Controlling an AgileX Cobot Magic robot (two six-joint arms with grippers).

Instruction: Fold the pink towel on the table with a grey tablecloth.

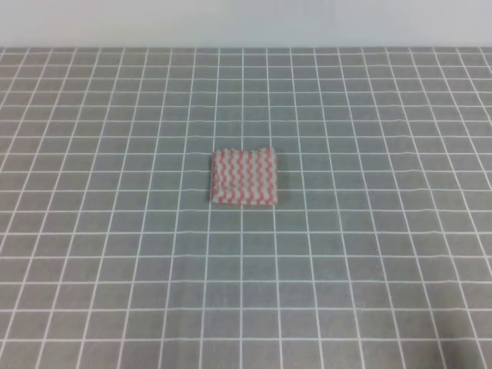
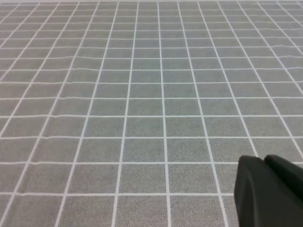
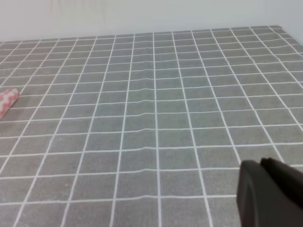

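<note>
I judge the folding done: the towel (image 1: 244,177) lies alone mid-desk (image 1: 369,254) as a small, compact rectangle, pink-and-white zigzags up, layered edges showing on its left side. Both arms are pulled well clear (neither appears overhead). Each wrist view shows only a dark corner of the left gripper (image 2: 270,194) and right gripper (image 3: 270,194), so I cannot tell how the jaws stand.

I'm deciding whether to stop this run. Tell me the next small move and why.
Probably none beyond keeping both arms back: the pink towel already lies as a small folded rectangle in the middle of the grey tablecloth, no gripper shows in the high view, and the right wrist view catches only its edge far left.
</note>
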